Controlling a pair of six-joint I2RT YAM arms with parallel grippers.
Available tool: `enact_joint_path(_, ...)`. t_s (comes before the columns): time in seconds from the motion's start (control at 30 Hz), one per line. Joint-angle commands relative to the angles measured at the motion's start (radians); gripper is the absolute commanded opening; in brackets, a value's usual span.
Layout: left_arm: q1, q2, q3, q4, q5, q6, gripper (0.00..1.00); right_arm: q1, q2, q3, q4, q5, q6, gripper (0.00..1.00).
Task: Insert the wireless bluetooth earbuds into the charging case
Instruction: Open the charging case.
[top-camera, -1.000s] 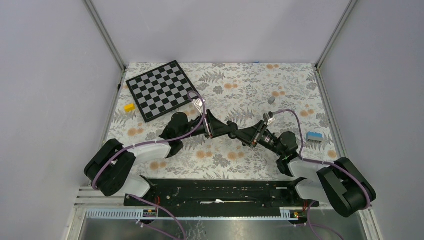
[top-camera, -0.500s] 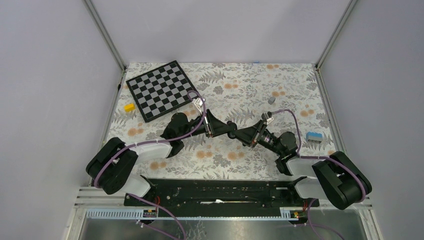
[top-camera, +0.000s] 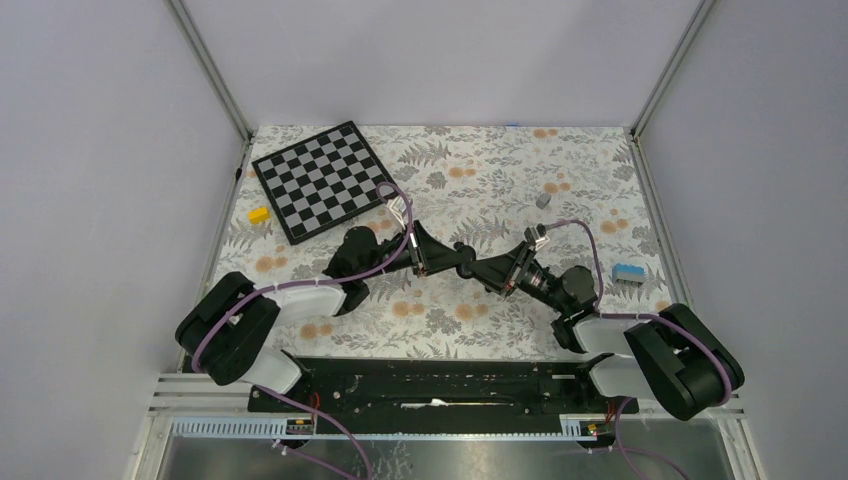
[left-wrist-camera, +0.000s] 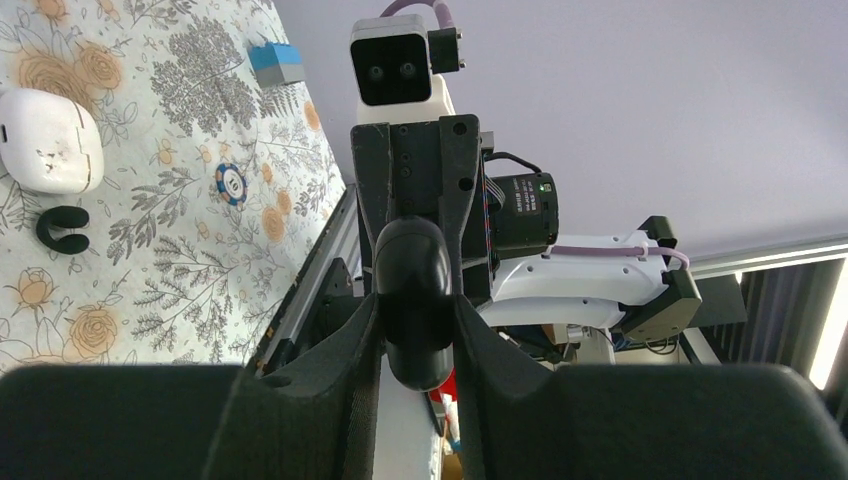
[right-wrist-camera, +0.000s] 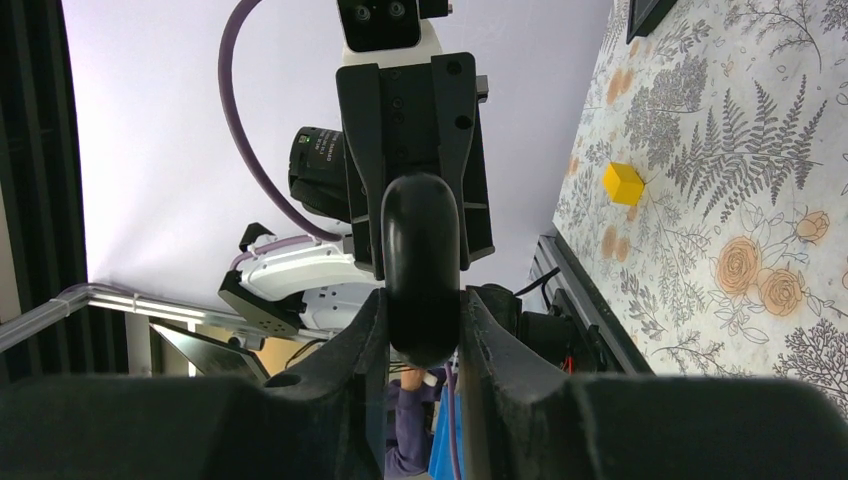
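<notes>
My two grippers meet nose to nose above the middle of the table. A flat black oval earbud charging case sits between them, with one end in each. The left gripper (left-wrist-camera: 418, 320) is shut on one end, both fingers pressing its sides. At the other end the right gripper (right-wrist-camera: 421, 310) is shut on the same case (right-wrist-camera: 421, 230). The white charging case (left-wrist-camera: 48, 140) lies closed on the floral cloth, apart from both grippers, with a small black curved earbud (left-wrist-camera: 62, 228) beside it. One earbud shows in these views.
A chessboard (top-camera: 325, 180) lies at the back left with a yellow block (top-camera: 259, 214) near it. A blue-and-grey block (top-camera: 627, 272) and a small grey piece (top-camera: 543, 200) sit on the right. A poker chip (left-wrist-camera: 230, 183) lies near the white case.
The left jaws have closed in onto the black charging case. The right arm has shifted slightly left, still holding the case's other end.
</notes>
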Motion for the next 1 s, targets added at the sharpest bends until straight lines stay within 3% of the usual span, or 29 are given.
enact_joint_path(0.0,-0.004,-0.015,-0.009,0.128,0.016,-0.011,0.0,-0.002,-0.019,-0.024,0.049,-0.021,0.01,0.0)
enact_joint_path(0.33,0.013,0.092,-0.075,0.542,0.106,-0.194,0.0,-0.001,0.175,0.014,0.247,-0.09,0.098,0.0)
enact_joint_path(0.5,0.013,0.076,-0.103,0.533,0.084,-0.178,0.0,-0.002,0.19,0.056,0.245,-0.13,0.101,0.0)
enact_joint_path(0.73,0.038,0.016,-0.125,0.444,0.084,-0.161,0.0,-0.002,0.252,0.023,0.243,-0.1,0.095,0.47)
enact_joint_path(0.97,0.039,-0.019,-0.149,0.358,0.082,-0.132,0.0,-0.002,0.289,0.011,0.241,-0.086,0.072,0.65)
